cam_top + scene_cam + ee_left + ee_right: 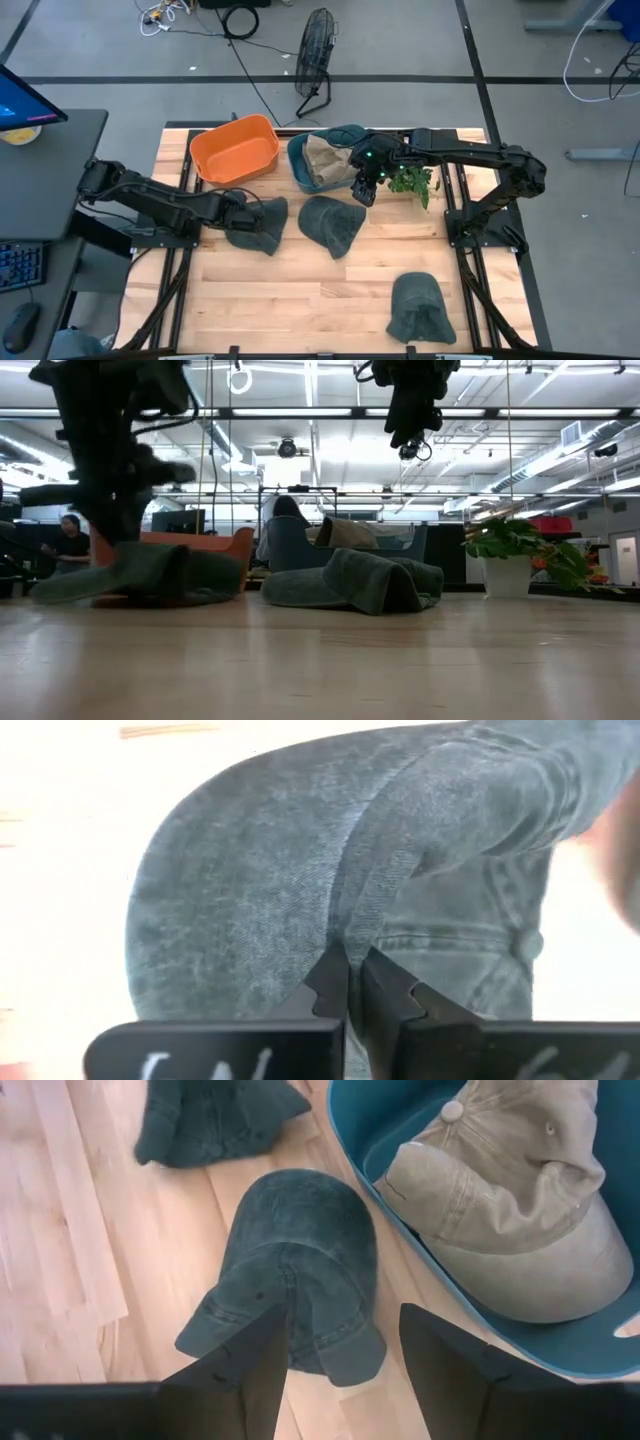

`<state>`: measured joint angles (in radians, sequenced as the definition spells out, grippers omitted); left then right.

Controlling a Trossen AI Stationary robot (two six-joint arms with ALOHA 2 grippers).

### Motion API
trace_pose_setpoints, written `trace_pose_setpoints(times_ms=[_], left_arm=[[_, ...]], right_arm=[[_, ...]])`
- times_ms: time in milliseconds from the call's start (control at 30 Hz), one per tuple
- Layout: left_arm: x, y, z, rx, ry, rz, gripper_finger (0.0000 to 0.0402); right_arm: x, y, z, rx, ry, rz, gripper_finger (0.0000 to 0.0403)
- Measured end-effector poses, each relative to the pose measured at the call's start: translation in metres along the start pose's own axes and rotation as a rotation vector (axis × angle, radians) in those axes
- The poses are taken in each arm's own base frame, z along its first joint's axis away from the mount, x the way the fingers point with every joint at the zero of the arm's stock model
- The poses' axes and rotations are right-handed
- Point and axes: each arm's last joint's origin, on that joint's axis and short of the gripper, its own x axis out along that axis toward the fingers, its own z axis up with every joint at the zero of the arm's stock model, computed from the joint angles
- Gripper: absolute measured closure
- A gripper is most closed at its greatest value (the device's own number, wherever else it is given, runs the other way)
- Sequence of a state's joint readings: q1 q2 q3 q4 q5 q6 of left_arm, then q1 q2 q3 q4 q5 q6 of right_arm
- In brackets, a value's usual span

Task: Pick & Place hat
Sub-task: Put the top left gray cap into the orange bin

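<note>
Three dark green-grey denim hats lie on the wooden table: one at the left, one in the middle and one near the front edge. My left gripper is down on the left hat and shut on it. My right gripper hangs open and empty, high above the table, over the gap between the middle hat and the blue bin. A tan hat lies inside the blue bin. My left gripper pinches a raised fold of the left hat's cloth between its two fingertips. The fingers come slanting down from the table's left side. The hat lies slumped on the table.
An orange bin and the blue bin stand at the table's far edge. A small potted plant stands right of the blue bin, close to my right arm. Bare wood lies at the table's near left.
</note>
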<state>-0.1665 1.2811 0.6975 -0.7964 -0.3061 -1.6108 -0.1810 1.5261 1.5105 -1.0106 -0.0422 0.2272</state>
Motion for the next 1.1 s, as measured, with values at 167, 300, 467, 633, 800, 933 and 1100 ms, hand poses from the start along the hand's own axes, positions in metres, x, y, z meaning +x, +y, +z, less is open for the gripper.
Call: trace_pose_setpoints(times_ms=[167, 300, 467, 633, 800, 933, 1100], left_arm=[[-0.025, -0.022, 0.007, 0.030, 0.001, -0.092, 0.0394], [-0.058, -0.037, 0.017, 0.040, -0.023, -0.118, 0.0389], [-0.104, -0.039, 0.035, 0.047, -0.132, -0.048, 0.0394], [-0.139, -0.032, 0.055, 0.000, -0.274, 0.023, 0.0389], [-0.146, -0.025, 0.075, -0.060, -0.342, 0.099, 0.0391], [-0.141, -0.020, 0.093, -0.084, -0.353, 0.168, 0.0392], [-0.135, -0.012, 0.119, -0.124, -0.362, 0.244, 0.0389]], right_arm=[[0.000, 0.000, 0.000, 0.000, 0.000, 0.000, 0.0209], [0.000, 0.000, 0.000, 0.000, 0.000, 0.000, 0.0209], [0.000, 0.000, 0.000, 0.000, 0.000, 0.000, 0.0209], [0.000, 0.000, 0.000, 0.000, 0.000, 0.000, 0.0209], [0.000, 0.002, 0.000, -0.005, 0.001, 0.003, 0.0209], [0.000, 0.005, -0.001, -0.015, 0.003, 0.009, 0.0209], [0.000, 0.013, -0.003, -0.039, 0.007, 0.023, 0.0209]])
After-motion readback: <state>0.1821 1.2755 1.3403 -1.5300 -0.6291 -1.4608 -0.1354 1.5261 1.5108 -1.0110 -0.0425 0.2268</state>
